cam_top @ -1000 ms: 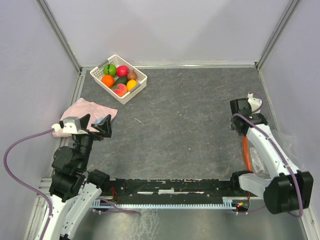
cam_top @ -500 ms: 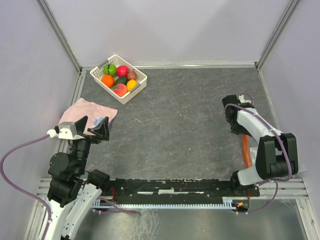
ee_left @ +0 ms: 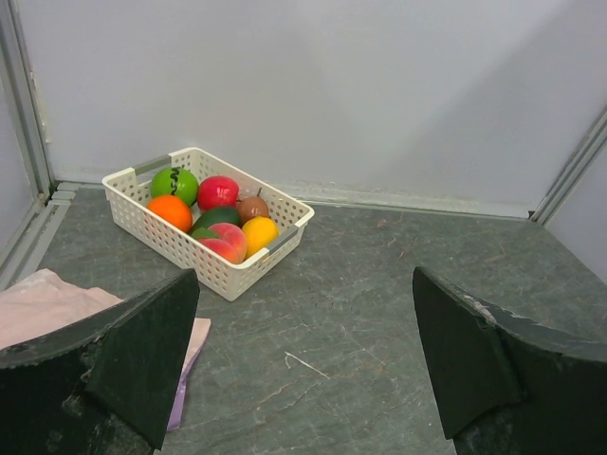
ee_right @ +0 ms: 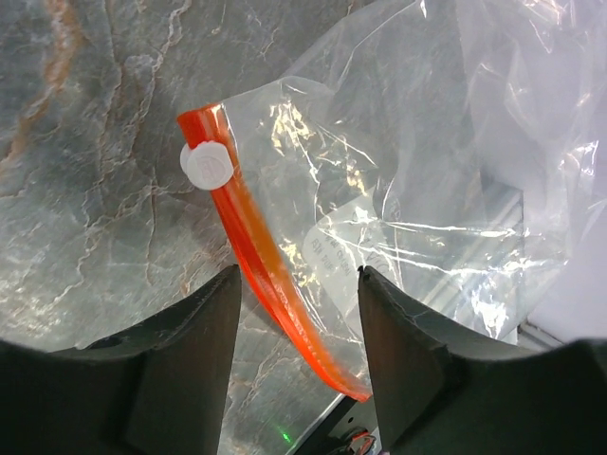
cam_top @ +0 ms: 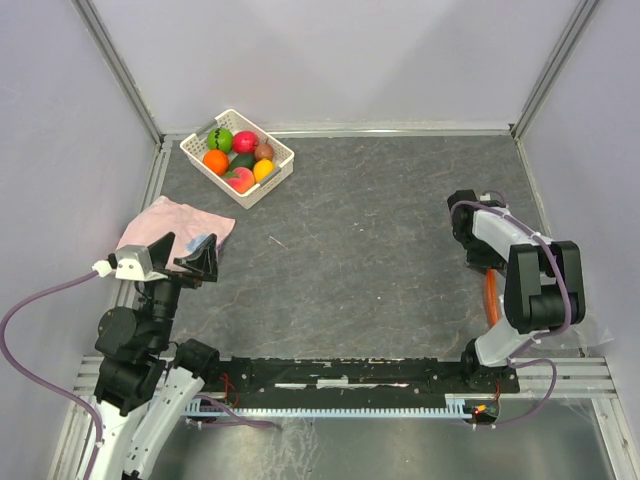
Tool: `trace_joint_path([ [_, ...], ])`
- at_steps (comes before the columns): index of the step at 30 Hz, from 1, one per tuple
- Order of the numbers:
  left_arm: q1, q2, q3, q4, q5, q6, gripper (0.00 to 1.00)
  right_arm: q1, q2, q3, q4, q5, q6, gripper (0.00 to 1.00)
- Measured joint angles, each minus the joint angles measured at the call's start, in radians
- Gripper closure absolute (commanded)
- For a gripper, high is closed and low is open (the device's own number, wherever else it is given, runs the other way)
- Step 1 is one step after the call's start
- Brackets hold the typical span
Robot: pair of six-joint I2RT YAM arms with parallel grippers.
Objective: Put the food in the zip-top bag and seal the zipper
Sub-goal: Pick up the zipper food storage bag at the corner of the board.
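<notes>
Bag point(ee_right: 408, 190) is lying flat on the grey bench point(cam_top: 380, 230) right under the right claw point(ee_right: 297, 273). It's clear and crinkly, and most of it spreads out ahead and to the right of that claw's fingers. Pink cloth point(ee_left: 38, 303) sits low on the left of the left claw point(ee_left: 303, 275), close by, partly hidden behind its left finger. White basket point(ee_left: 166, 237) is well ahead of the left claw and a bit to its left, up near the back wall and well apart from the bag. All the toy fruit point(ee_left: 218, 213) is piled in that basket: orange, bright green, red, brownish, yellow, peachy pink, plus a dark green one in the middle. Orange zipper point(ee_right: 261, 275) runs down between the right claw's two fingers, slanting from the left one toward the right one; can't tell if anything's touching it. Little white slider point(ee_right: 208, 166) sits at the zipper's far end, just ahead of the left finger. Right claw is partly spread with nothing pinched. Left claw is spread wide and holding nothing.
</notes>
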Motion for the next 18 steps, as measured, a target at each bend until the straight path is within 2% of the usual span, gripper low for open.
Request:
trace_joint_path([
  [6,0.0,-0.008,-0.001,0.0,0.0,0.0,0.0,-0.008,0.052,0.001,0.007,0.017,-0.007,0.46],
  [12,0.0,-0.024,-0.001,-0.001,0.0,0.0,0.0,-0.008,0.054,0.01,0.01,0.021,-0.014,0.66],
  [18,0.0,-0.029,-0.002,-0.002,0.005,0.0,0.01,-0.008,0.051,0.01,0.014,0.02,-0.017,0.95],
])
